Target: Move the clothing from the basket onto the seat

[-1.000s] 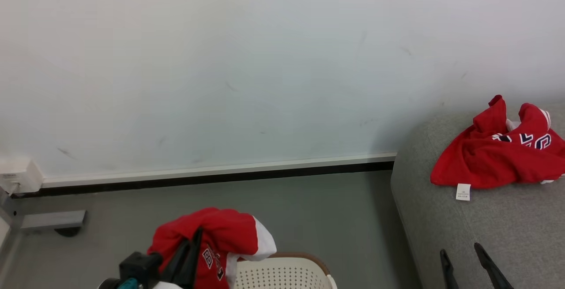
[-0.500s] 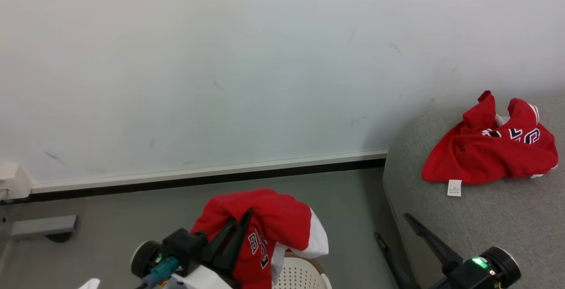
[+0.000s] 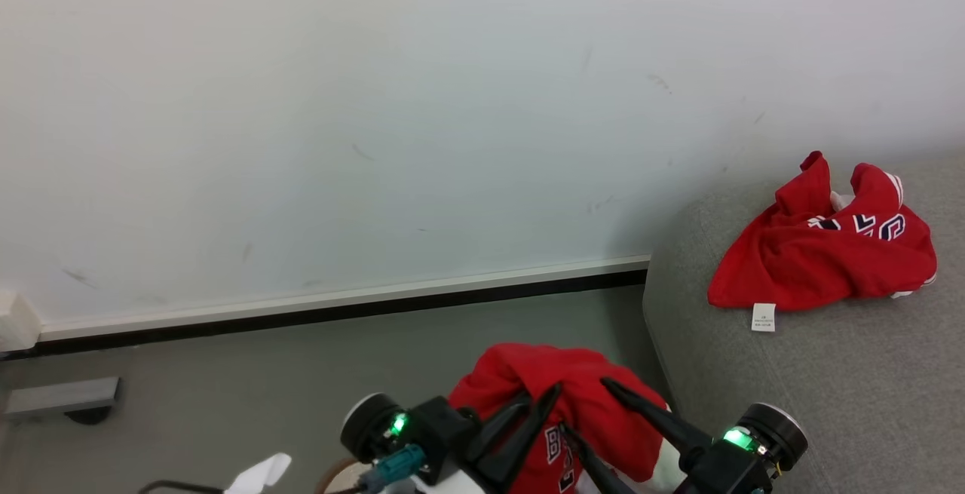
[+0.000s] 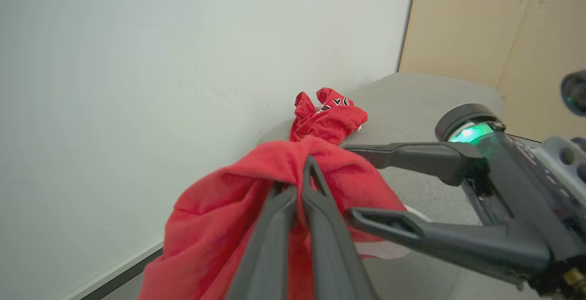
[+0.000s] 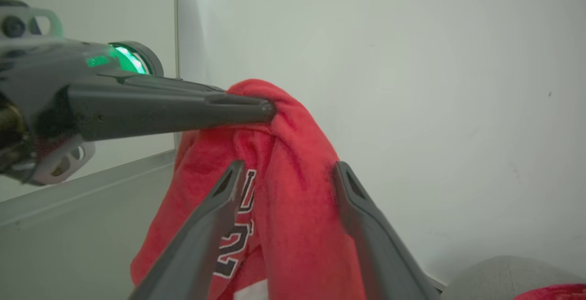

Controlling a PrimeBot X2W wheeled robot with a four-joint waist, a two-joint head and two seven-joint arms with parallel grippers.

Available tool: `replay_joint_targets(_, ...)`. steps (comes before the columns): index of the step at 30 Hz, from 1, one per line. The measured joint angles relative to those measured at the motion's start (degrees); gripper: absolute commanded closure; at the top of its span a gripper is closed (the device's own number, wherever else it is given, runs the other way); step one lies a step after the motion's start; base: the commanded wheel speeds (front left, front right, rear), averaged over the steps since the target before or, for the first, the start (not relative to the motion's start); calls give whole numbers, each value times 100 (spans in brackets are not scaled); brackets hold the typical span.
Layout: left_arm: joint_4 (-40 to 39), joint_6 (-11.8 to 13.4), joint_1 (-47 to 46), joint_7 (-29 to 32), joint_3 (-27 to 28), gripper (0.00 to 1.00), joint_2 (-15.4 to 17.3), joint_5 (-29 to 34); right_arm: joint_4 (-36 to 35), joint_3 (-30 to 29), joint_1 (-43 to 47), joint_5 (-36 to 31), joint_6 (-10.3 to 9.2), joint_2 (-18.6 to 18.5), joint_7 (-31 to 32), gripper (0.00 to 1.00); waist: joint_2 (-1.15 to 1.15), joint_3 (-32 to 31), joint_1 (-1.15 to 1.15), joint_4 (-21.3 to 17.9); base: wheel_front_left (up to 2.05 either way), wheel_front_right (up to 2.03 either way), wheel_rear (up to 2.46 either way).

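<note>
left gripper [image 3: 541,394]: fingers pressed together, pinching the top fold of the held jersey.
held jersey [image 3: 543,362]: red, bunched, hanging in the air just left of the sofa's end, not over the cushion yet.
right gripper [image 3: 584,403]: fingers spread, straddling the hanging cloth below the pinch, not clamped.
sofa [image 3: 829,396]: grey, far right.
second jersey [image 3: 822,268]: crumpled on the sofa cushion near the wall, label tag [image 3: 763,317] at its near edge.
progress: one piece delivered, one lifted and mid-carry. Left to do: carry it right and drop it on the seat. More in the basket: can't tell.
axis: held jersey hangs roughly vertical from the pinch, print facing the robot. Second jersey's long side runs left-right.
</note>
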Motion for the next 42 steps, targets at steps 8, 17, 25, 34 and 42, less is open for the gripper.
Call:
replay_joint_targets(8, -138, -80, -158, 140, -587, 100, 109, -51, 154, 193, -163, 99, 0, -176, -31, 0, 0, 18, 0, -52, 0, 0, 0)
replay_joint_targets(17, -439, -99, -227, 278, -907, 100, 193, -441, 216, 248, -246, 231, 0, -341, -22, 0, 0, 28, 0, -70, 0, 0, 0)
replay_joint_targets(25, -399, -78, -271, 268, -943, 100, 287, -499, 261, 321, -246, 489, 0, -331, 12, 100, 0, 62, 0, -64, 0, 0, 0)
replay_joint_targets(34, -172, 92, -265, 111, -871, 0, 322, -495, 286, 5, -206, 547, 8, -343, -48, 100, 0, 119, 0, -181, 0, 0, 0)
replay_joint_targets(42, 23, 176, -215, -26, -880, 0, 315, -498, 158, -506, -34, 448, 8, -438, -64, 100, 0, 181, 0, -581, 0, 0, 0)
